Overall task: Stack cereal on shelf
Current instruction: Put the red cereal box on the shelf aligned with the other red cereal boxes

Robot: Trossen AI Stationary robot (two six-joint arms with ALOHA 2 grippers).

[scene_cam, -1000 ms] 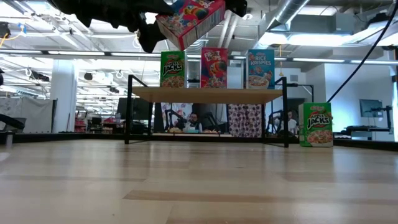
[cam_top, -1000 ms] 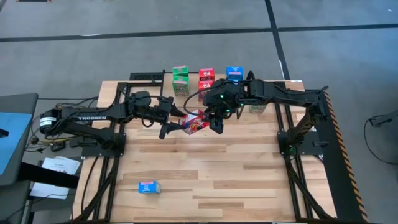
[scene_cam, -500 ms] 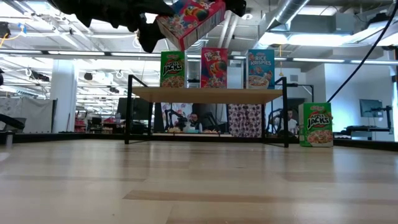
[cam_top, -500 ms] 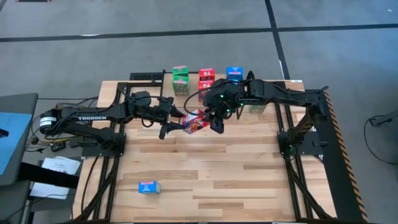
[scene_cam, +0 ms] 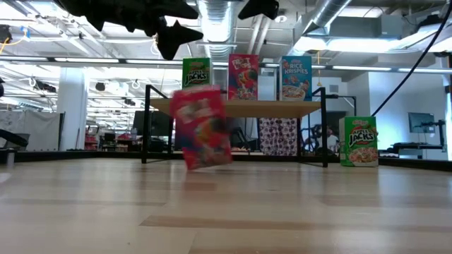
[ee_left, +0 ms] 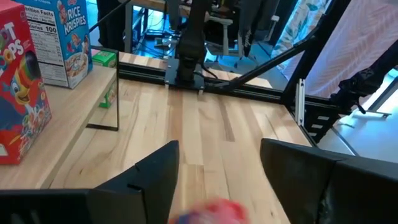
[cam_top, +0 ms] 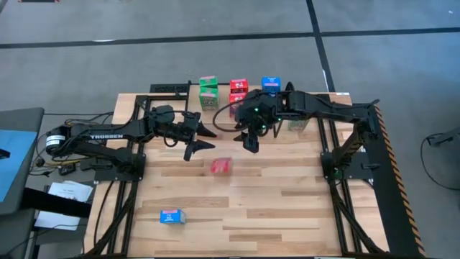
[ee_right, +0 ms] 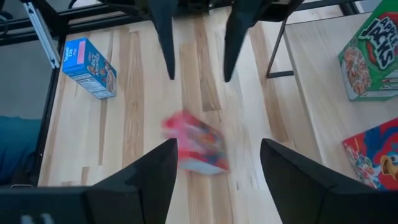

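Note:
A red cereal box shows blurred and tilted below both grippers, also seen as the red box in the low view and the red box in the right wrist view; whether it rests on the table I cannot tell. My left gripper and my right gripper stand open above the table, facing each other, with nothing between their fingers. Behind them the shelf carries a green box, a red box and a blue box, all standing upright.
A green box stands on the table to the right of the shelf. A blue box stands upright near the table's front left. The shelf's thin black legs stand at the far side.
The red box, held tilted in the air between both grippers, has come free and dropped toward the table, a little toward the near edge. My right gripper has opened. Both arms have stayed where they were.

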